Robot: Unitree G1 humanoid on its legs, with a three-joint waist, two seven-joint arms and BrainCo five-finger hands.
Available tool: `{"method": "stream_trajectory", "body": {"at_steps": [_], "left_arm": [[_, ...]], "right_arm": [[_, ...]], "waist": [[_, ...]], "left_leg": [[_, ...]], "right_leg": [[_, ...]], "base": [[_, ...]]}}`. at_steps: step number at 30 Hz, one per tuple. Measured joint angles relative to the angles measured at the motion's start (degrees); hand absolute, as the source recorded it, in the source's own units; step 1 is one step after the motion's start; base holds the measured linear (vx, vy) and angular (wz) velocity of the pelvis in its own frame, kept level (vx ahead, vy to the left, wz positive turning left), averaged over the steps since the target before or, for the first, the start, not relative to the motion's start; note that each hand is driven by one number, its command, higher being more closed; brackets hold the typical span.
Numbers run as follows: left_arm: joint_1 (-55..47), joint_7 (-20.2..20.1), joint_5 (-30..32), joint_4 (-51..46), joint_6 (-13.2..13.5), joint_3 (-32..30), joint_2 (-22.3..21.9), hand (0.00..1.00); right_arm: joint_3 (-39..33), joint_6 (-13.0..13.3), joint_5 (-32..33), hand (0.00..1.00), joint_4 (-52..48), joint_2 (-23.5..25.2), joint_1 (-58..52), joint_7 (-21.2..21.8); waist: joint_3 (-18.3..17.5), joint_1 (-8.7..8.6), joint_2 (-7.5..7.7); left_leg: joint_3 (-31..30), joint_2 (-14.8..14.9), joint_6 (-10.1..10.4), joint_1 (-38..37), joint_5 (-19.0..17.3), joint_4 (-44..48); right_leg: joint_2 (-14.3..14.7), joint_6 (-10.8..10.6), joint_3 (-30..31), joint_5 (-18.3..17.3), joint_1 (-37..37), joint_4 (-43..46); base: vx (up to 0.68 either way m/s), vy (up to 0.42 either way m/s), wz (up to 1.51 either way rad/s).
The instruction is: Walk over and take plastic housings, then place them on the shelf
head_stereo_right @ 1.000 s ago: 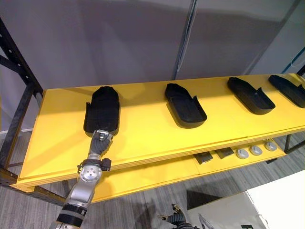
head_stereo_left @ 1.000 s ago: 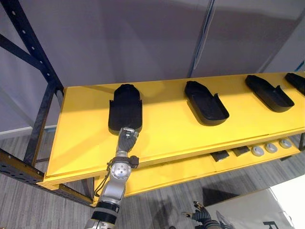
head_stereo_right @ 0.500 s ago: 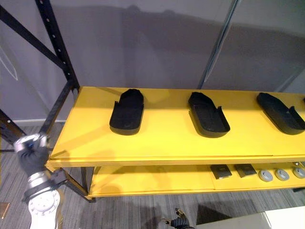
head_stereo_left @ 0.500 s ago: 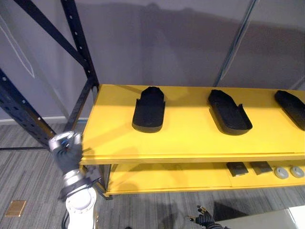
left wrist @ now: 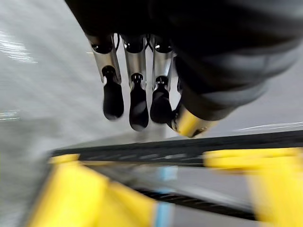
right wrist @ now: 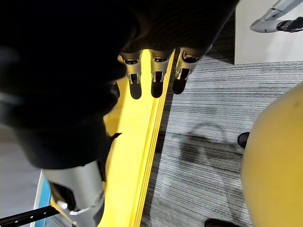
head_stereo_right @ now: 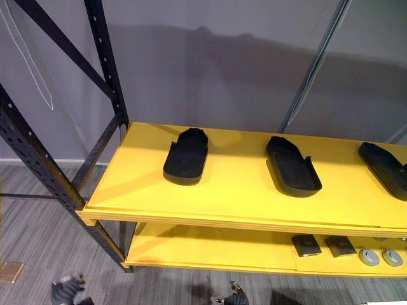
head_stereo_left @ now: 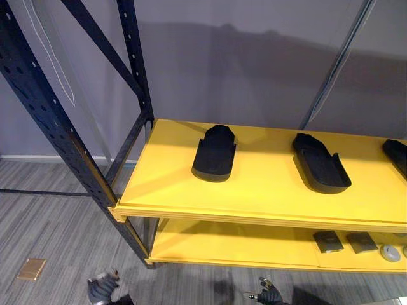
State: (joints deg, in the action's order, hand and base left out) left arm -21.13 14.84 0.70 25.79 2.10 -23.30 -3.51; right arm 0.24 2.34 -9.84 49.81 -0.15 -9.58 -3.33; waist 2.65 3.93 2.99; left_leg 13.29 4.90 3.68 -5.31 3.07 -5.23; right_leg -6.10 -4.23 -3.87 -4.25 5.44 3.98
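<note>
Three black plastic housings lie in a row on the yellow top shelf (head_stereo_left: pixel 267 187): a left housing (head_stereo_left: pixel 215 154), a middle housing (head_stereo_left: pixel 320 163) and a right housing (head_stereo_right: pixel 385 170) cut by the frame's edge. My left hand (head_stereo_left: pixel 103 290) hangs low over the floor, well clear of the shelf. In the left wrist view its fingers (left wrist: pixel 138 106) are nearly straight and hold nothing. My right hand (head_stereo_left: pixel 267 294) hangs low in front of the lower shelf, and its fingers (right wrist: pixel 155 80) are straight and empty.
A dark blue rack upright (head_stereo_left: pixel 63 133) with diagonal braces stands at the shelf's left end. The lower yellow shelf (head_stereo_left: pixel 216 244) carries dark blocks (head_stereo_right: pixel 306 244) and small grey round parts (head_stereo_right: pixel 369 257) at its right. Grey striped floor lies in front.
My left hand has let go of the left housing, which stays on the shelf, and has dropped low towards the floor. The camera has moved, so the whole shelf looks shifted.
</note>
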Motion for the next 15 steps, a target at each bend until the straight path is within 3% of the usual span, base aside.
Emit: {"method": "stream_trajectory", "body": {"at_steps": [7,15], "left_arm": [[3.4,-3.7,3.5,13.2,-0.6,0.6,0.9,0.0],[6.4,-5.4,5.2,19.6,-0.4,4.5,3.4,0.0]], "right_arm": [[-1.2,0.0,0.0,0.0,0.8,-0.1,0.4,-0.1],[-3.4,0.0,0.1,0.0,3.9,-0.7,2.3,-0.2]], "waist": [[-0.3,-0.16,-0.35],[-0.3,-0.38,-1.66]], "left_leg": [[0.4,-0.5,-0.2,0.0,0.0,0.0],[0.7,-0.5,-0.1,-0.4,-0.1,0.0]], "right_leg": [[-0.1,0.0,0.3,-0.1,-0.2,-0.5],[0.0,0.0,0.7,0.0,0.4,-1.3]], "base": [[-0.01,0.011,-0.02],[0.0,0.0,-0.01]]}}
